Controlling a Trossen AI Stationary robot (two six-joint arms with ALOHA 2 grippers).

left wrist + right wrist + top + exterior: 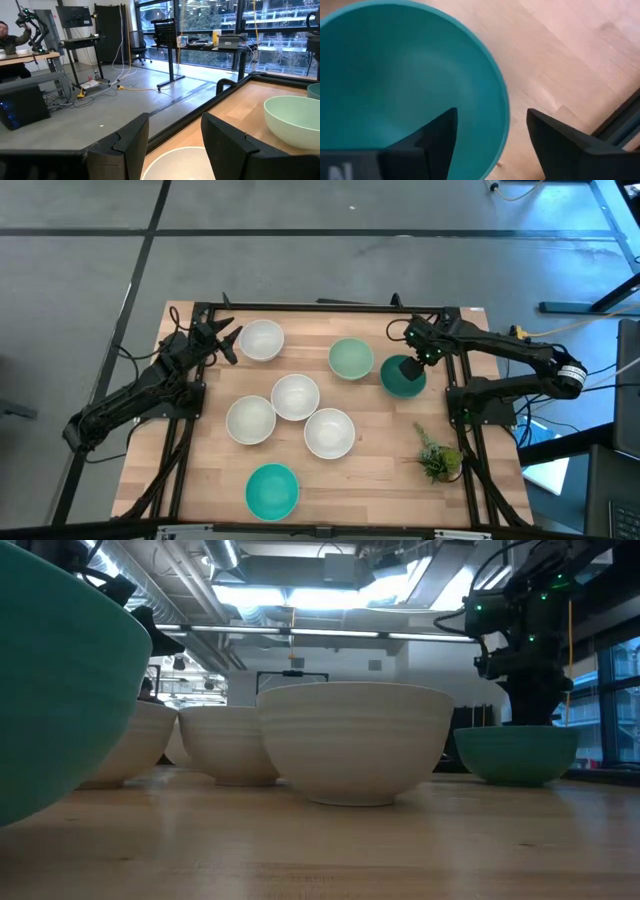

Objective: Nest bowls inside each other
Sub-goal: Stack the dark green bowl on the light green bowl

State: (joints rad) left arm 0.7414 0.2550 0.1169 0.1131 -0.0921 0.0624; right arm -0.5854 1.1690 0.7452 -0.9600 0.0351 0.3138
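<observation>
With the right tool (490, 135) spread open astride the dark teal bowl's (402, 376) rim, it should lower squarely before clenching, while the left tool (172, 140), also released, waits above a white bowl (261, 340).

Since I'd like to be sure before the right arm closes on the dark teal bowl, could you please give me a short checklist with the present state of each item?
1. Right gripper straddles the rim of the dark teal bowl, one finger inside, one outside: ok.
2. Fingers apart, not yet closed on the rim: ok.
3. Dark teal bowl stands apart from the pale mint bowl: ok.
4. Pale mint bowl, the nearest one to nest into, is empty and upright: ok.
5. Left gripper waits open beside a white bowl, away from the right arm: ok.
6. Finger depth on the wall sufficient for a firm hold: cannot tell.
</observation>
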